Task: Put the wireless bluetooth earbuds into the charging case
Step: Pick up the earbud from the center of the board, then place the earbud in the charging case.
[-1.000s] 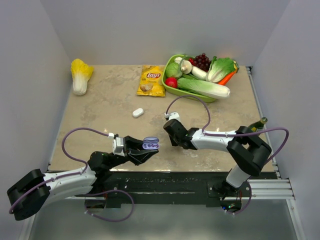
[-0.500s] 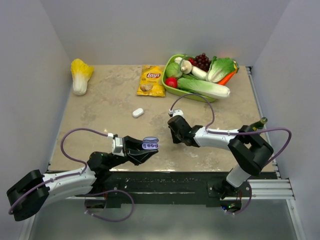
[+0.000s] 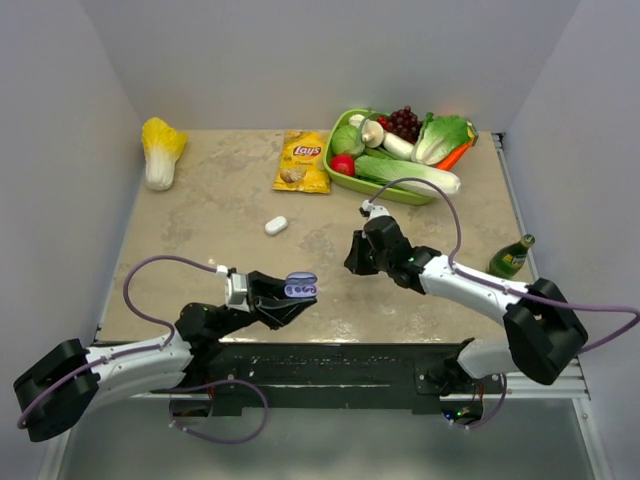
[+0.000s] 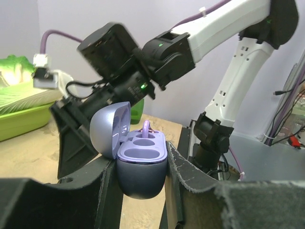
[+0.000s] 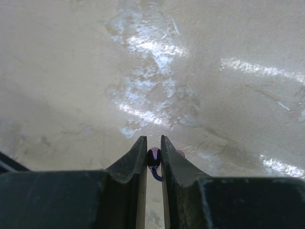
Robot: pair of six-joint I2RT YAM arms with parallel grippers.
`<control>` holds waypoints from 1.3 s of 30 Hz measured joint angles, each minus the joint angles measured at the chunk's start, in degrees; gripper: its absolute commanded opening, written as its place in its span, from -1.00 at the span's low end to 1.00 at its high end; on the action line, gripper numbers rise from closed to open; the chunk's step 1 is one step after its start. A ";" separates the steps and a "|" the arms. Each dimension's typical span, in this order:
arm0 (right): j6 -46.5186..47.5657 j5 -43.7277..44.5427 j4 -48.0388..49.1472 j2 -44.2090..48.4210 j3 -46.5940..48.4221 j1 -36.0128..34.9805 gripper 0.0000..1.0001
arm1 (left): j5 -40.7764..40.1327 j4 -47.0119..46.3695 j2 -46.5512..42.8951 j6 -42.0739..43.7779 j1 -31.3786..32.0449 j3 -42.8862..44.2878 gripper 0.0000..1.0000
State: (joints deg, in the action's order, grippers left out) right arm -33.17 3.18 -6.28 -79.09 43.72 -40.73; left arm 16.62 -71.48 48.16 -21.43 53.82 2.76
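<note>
Robot lab cell, plain white walls (image 3: pixel 300 60), stone-look table (image 3: pixel 200 230) (vegetables (image 3: pixel 410 178) heaped aside)

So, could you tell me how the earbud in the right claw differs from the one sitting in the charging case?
The held earbud is pinched in the right claw over the table; the seated earbud sits in the open charging case, at the far end. The held earbud shows a dark glossy head and a purple stem; the seated earbud shows only a pale purple top. Both are tiny and purplish.
</note>
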 measured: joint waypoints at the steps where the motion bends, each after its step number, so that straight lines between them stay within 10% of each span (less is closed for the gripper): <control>1: -0.35 -1.05 -0.24 1.22 0.00 0.09 -1.00 | -0.46 -0.02 0.26 0.04 0.00 0.00 -1.00; 25: 2.23 -18.21 -20.28 24.52 8.70 0.26 -1.00 | -5.64 -0.39 38.84 4.55 -0.17 0.00 -1.00; 39: 0.90 -24.76 -20.02 24.68 8.59 0.24 -1.00 | 1.66 -1.01 37.31 7.82 -0.17 4.50 -1.00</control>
State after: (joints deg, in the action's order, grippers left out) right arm -32.27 -21.58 -26.30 -54.41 52.31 -40.49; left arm 18.28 -72.49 85.47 -13.61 53.65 7.27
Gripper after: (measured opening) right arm 0.166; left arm 0.383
